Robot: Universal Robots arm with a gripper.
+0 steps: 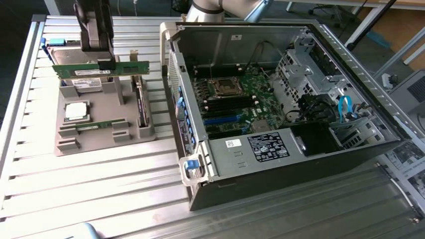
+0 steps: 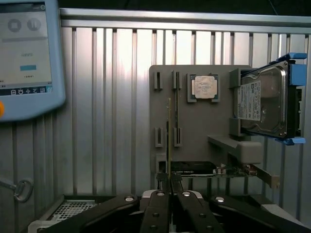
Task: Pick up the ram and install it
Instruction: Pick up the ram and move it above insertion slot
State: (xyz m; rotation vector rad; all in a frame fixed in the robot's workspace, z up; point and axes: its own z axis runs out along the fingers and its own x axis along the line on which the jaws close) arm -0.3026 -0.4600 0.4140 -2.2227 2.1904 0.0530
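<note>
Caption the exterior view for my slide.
Gripper, jaws shut on the ram, holds it over the gray parts tray beside the open computer case.

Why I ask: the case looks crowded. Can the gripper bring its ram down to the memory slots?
Probably yes: the case lies open side up, nothing covers the memory slots, and the cables sit toward the exterior view's right. The gripper, shut on the ram, is over the tray.

I hold the ram (image 1: 99, 68) pinched in my gripper (image 1: 106, 64) over the tray (image 1: 99, 143), which lies on the table (image 1: 40, 164) at the exterior view's left of the open computer case (image 1: 345, 164). On the tray sit the processor (image 1: 75, 110), a second stick (image 1: 99, 124) just beside it, and the hard drive (image 1: 66, 54) behind the ram.
</note>
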